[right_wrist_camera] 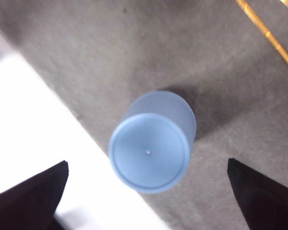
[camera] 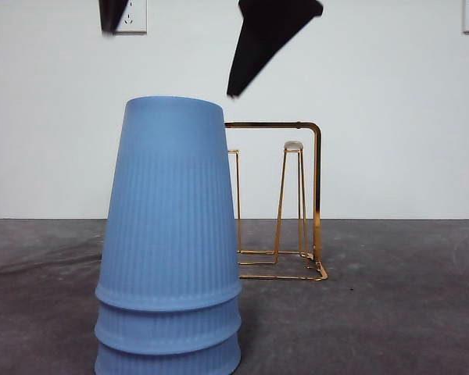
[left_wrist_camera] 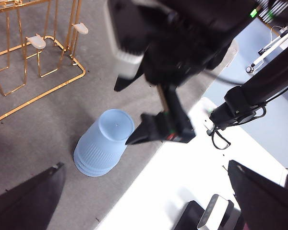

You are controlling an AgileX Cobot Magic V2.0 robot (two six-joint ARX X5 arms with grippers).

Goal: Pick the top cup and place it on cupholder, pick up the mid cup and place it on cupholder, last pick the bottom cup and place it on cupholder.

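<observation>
Stack of three blue cups [camera: 169, 242] stands upside down on the grey table [camera: 391, 312], beside the gold cupholder [camera: 301, 203] (apart from it). Right gripper [right_wrist_camera: 146, 201] hovers above the stack, jaws spread, empty. Left gripper [left_wrist_camera: 144, 201] waits, jaws spread.

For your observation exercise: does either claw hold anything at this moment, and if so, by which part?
Nothing is held. The right claw hangs open above the stack of blue ribbed plastic cups; the left claw is open too.
</observation>
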